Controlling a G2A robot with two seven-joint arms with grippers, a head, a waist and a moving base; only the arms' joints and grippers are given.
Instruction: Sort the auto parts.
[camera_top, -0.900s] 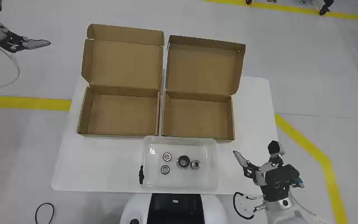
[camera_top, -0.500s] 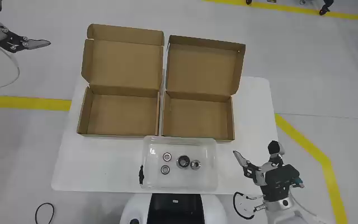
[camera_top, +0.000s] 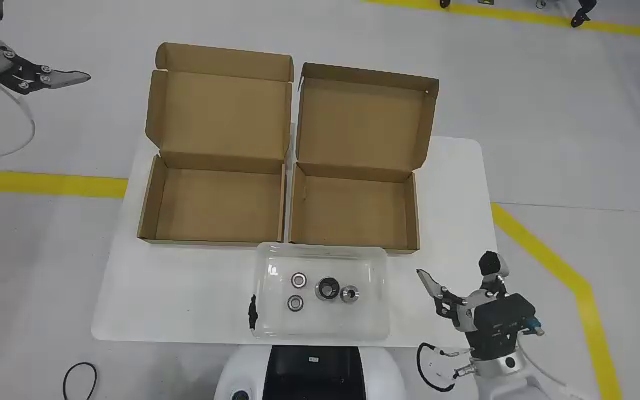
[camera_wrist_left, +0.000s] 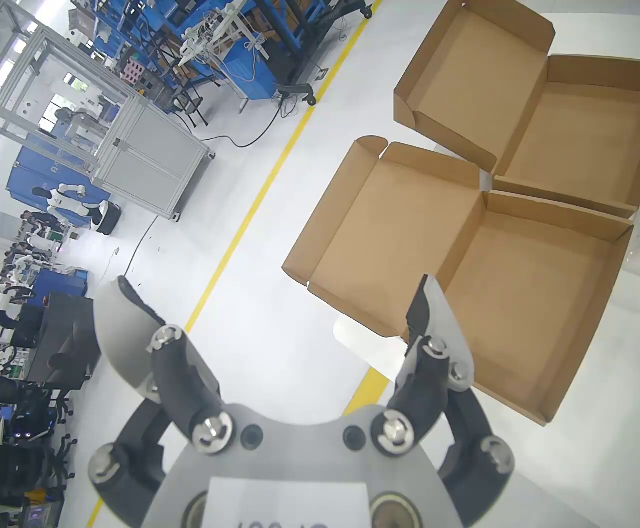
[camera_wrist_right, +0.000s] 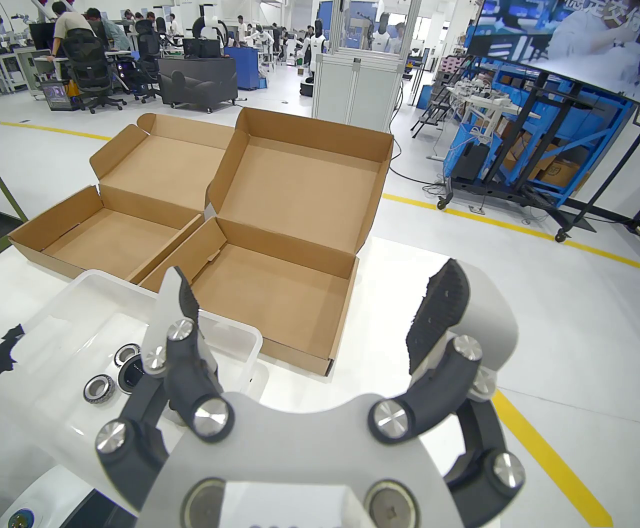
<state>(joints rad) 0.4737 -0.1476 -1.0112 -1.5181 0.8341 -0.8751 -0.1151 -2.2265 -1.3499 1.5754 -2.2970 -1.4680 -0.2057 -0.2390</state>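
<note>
The right gripper hangs at the near corner of the white table. Its two fingers stand wide apart. Just beside it, toward the robot's middle, sits a clear tray. Four small round metal parts lie close together in the tray. Past the tray, ahead of this gripper, two brown cardboard boxes sit side by side with their lids folded back. One is the closer box and the other is the farther box. The left gripper is well apart from the tray, out over the floor beyond the farther box. Its fingers are wide apart too.
</note>
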